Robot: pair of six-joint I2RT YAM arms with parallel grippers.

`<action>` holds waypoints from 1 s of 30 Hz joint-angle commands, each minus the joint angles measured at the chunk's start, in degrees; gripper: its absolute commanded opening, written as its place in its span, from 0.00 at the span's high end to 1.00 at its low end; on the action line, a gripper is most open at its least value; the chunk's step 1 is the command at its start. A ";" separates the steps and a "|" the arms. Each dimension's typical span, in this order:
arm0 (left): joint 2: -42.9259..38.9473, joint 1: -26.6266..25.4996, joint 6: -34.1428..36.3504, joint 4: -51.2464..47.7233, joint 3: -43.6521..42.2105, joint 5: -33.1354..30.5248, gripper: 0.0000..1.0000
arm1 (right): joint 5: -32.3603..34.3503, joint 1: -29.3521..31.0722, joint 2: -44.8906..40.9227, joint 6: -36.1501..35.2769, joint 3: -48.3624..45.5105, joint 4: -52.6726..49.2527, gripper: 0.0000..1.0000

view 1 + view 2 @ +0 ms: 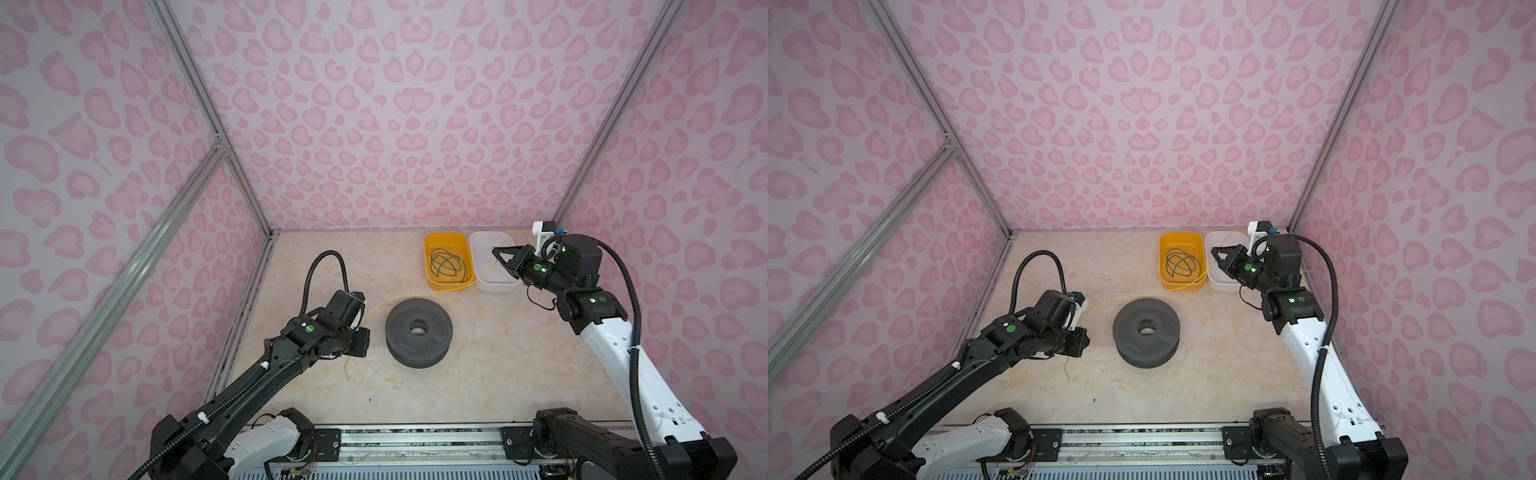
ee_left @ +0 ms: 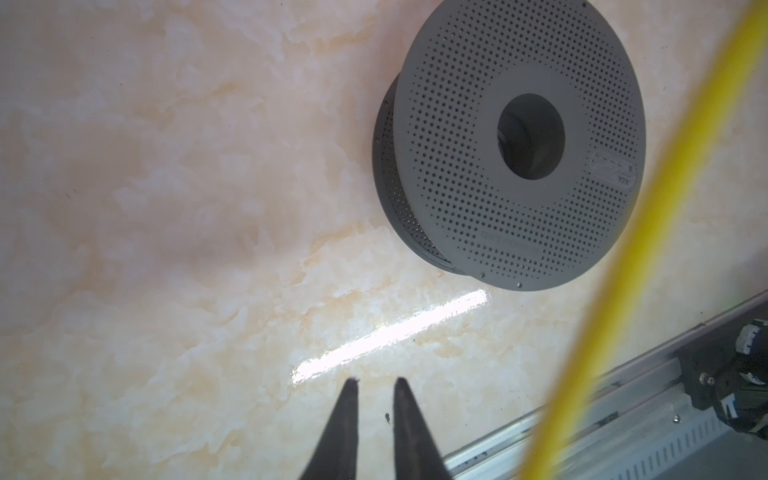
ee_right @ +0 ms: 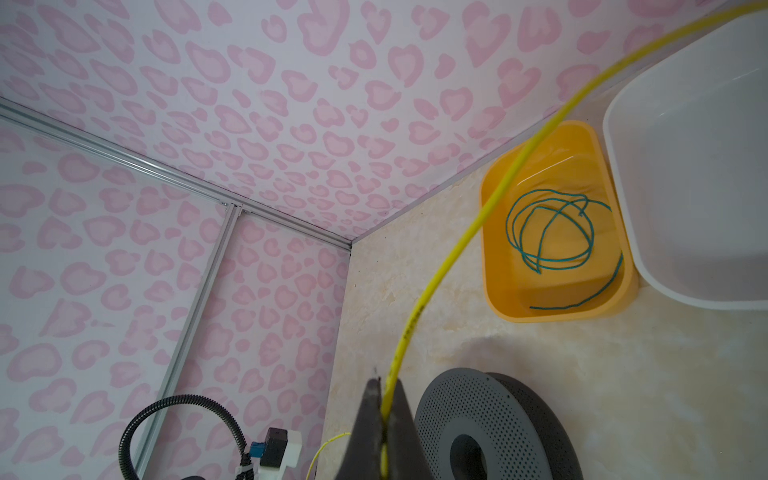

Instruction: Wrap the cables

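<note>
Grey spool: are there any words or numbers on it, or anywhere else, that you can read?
No text is readable.
On the grey spool: a raised badge and faint lettering near the rim, both too blurred.
On the yellow cable: tiny dark print, too small.

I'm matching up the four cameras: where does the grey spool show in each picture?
In a top view: spool lying flat, mid-table.
In a top view: spool mid-table, likewise.
Left wrist: spool beyond the left tool.
Right wrist: spool beside the right tool, partly cut off.
Shared landmark: the yellow cable, near the spool in all four.
</note>
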 commanded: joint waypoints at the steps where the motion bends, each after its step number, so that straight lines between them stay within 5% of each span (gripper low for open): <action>1: 0.54 -0.01 1.58 -0.58 1.88 0.16 0.90 | -0.85 -0.95 -0.40 0.16 -0.20 -0.24 1.00; 11: 2.33 -0.51 4.21 -0.63 10.72 2.62 0.96 | 0.71 -5.56 -1.90 -0.59 -0.50 -3.67 1.00; 18: 10.99 -3.72 6.81 3.26 20.65 3.50 0.96 | 3.74 -9.41 -4.91 2.46 -4.90 -5.10 0.50; 24: 16.23 -4.13 7.72 5.16 27.14 3.33 0.96 | 4.82 -9.42 -9.54 4.15 -10.54 -6.10 0.30; 30: 21.01 -4.15 8.67 4.25 31.59 4.56 0.96 | 7.87 -9.24 -15.90 4.35 -13.19 -9.72 0.26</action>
